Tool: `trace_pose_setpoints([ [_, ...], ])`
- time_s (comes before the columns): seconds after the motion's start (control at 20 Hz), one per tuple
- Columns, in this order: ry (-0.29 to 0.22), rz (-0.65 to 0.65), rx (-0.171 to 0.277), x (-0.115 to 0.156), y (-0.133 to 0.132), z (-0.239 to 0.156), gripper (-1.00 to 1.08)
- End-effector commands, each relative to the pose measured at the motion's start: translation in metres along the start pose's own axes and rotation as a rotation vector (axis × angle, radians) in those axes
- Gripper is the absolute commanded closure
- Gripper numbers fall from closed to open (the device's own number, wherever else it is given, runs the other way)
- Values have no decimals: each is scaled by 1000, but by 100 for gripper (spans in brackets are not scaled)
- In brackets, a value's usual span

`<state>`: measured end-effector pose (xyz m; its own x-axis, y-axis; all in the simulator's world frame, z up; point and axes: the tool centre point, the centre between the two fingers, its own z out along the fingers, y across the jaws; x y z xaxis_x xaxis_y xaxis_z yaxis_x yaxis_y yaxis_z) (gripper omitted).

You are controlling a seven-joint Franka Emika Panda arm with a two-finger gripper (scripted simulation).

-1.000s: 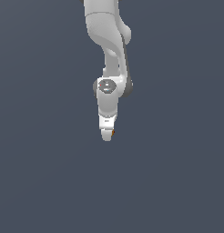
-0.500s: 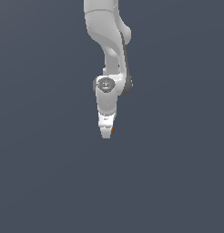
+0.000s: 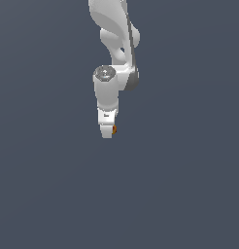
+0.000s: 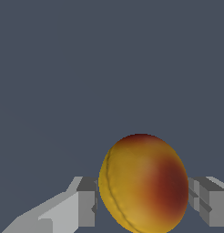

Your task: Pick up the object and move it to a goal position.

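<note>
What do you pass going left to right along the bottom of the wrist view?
Pale gripper finger → orange-yellow ball, held between the fingers → grey gripper finger.

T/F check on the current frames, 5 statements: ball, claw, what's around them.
1. The ball sits between the two fingers of the claw. True.
2. The ball is plain blue. False: it is orange-yellow with a reddish patch.
3. In the exterior view the ball shows as a small orange speck at the claw's tip, on the exterior view's right of it. True.
4. The claw is wide open with nothing in it. False: the fingers flank the ball on both sides.
5. A second object lies beside the ball. False: only plain grey background shows around the arm and ball.
</note>
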<state>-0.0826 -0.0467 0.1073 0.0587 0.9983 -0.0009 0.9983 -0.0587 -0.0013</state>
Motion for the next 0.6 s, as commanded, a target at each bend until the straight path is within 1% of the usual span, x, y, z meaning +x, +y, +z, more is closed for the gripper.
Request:
trace_pose_setpoints([
  [0.0,0,0,-2,-9,-4,-23,108],
  [0.3,2,0,-2,-28,-12,-69,108],
  [0.55,3,0,-2,-39,-16,-97,108],
])
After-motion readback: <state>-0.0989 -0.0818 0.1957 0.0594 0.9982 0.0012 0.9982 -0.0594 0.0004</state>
